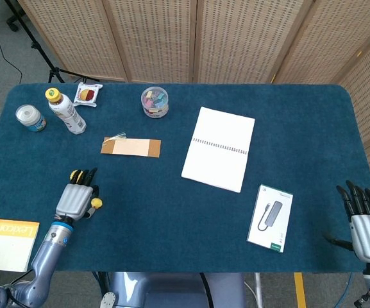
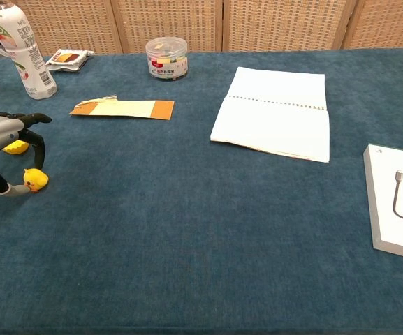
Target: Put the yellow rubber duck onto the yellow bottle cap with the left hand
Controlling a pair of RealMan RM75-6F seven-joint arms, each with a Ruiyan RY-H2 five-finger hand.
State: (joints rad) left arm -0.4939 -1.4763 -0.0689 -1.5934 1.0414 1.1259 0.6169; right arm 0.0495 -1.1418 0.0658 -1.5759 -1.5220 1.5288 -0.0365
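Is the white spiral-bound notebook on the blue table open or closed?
Open: the white spiral-bound notebook lies flat, blank pages spread on both sides of its wire spine.
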